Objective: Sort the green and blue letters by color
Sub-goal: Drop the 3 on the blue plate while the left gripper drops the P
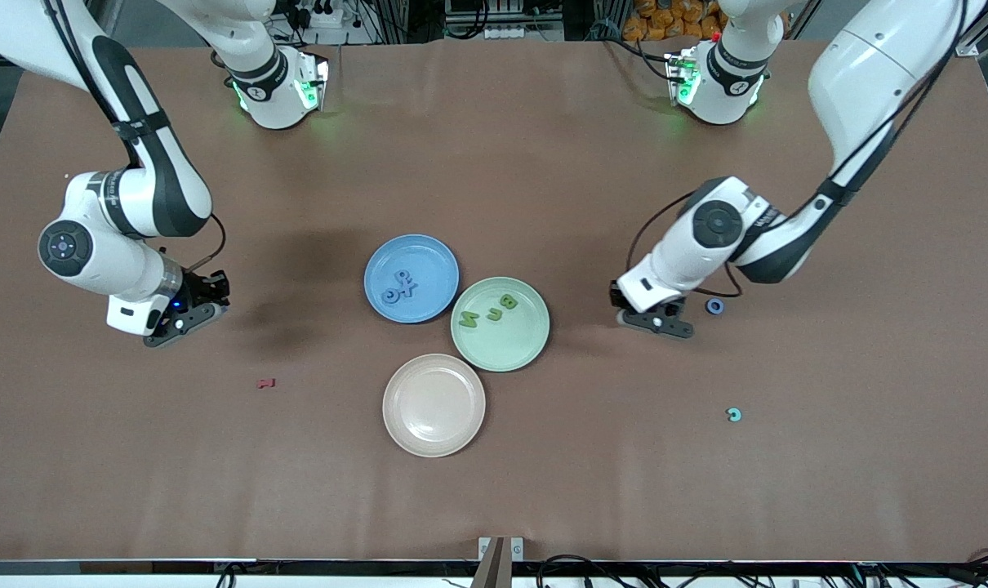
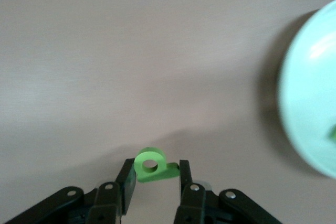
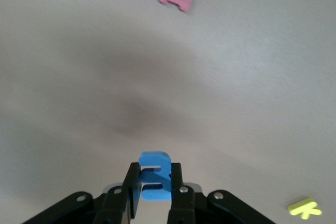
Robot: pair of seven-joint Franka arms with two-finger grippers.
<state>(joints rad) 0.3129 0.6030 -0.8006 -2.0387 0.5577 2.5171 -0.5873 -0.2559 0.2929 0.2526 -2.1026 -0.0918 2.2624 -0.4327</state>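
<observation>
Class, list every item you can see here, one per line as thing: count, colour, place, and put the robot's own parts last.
blue plate: 1, blue, mid-table, holding blue letters
green plate: 1, pale green, beside the blue plate, holding green letters
beige plate: 1, beige, nearest the front camera
blue ring piece: 1, blue, on the table beside the left gripper
teal piece: 1, teal, left arm's end
dark red letter: 1, right arm's end
yellow letter: 1, on the table
left gripper: 1, shut on a green piece
right gripper: 1, shut on a blue piece
</observation>
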